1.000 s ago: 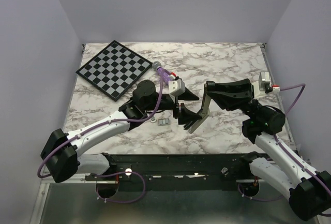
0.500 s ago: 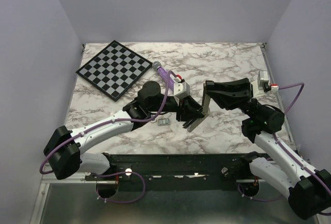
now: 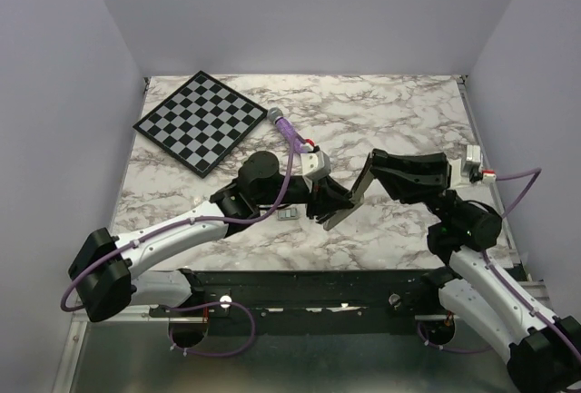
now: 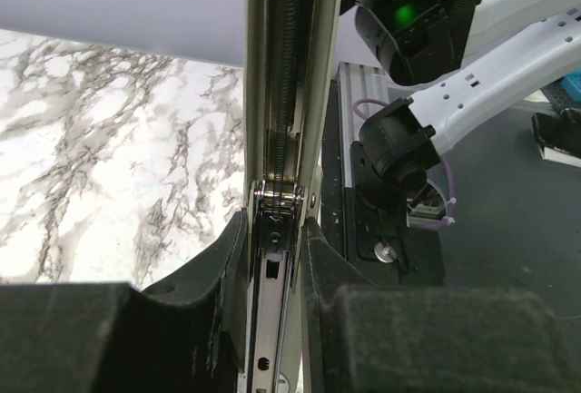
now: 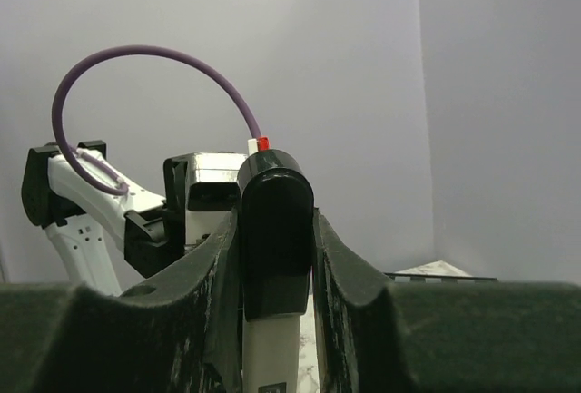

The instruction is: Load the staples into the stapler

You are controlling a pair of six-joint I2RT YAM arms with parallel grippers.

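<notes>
The stapler (image 3: 349,202) is held open above the table between both arms. My right gripper (image 3: 374,178) is shut on its black top arm (image 5: 275,202), which stands upright between the pads (image 5: 218,266). In the left wrist view the silver magazine rail (image 4: 283,93) runs straight up between the fingers (image 4: 222,266), and my left gripper (image 4: 274,239) is shut on it near its hinge pin. From above, the left gripper (image 3: 329,201) sits at the rail's lower end. The staples (image 3: 289,216), a small grey block, lie on the marble just left of the left gripper, untouched.
A black-and-white checkerboard (image 3: 201,121) lies at the table's back left corner. The left arm's purple cable (image 3: 289,134) arcs over the middle. The black frame rail (image 3: 309,280) runs along the table's near edge.
My left gripper closed on the stapler's metal rail. The right gripper, still gripping the black top, shifted slightly right and lower.
</notes>
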